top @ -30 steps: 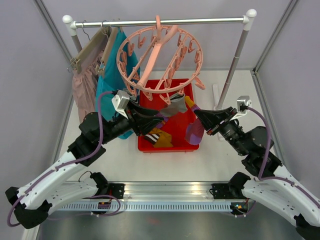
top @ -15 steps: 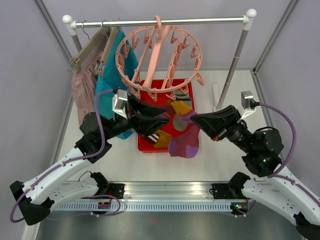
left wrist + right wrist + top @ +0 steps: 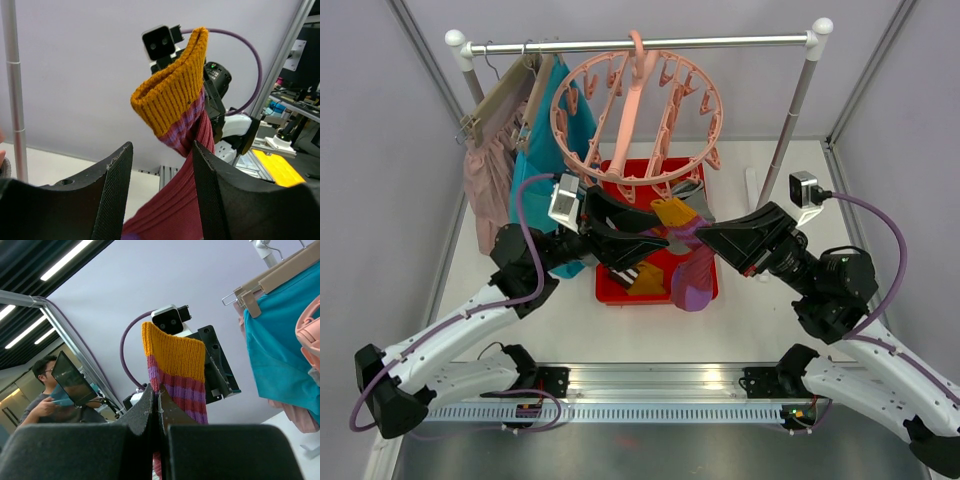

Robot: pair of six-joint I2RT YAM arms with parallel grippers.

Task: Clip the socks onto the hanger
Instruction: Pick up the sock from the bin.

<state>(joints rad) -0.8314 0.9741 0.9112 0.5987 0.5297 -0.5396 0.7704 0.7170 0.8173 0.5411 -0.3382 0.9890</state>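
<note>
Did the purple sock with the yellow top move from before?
Yes. The purple sock, pinched by the right gripper, has shifted left, from the right edge of the red bin toward its middle.

left fingers (image 3: pixel 113 199) parted, raised; right fingers (image 3: pixel 144 412) pinching sock (image 3: pixel 176 365)

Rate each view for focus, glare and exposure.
Top external: evenly lit, sharp across the hanger. Left wrist: the cuff of the sock is crisp, the left gripper close and dark. Right wrist: ceiling light strips glare at upper left, the right gripper nearly black.
</note>
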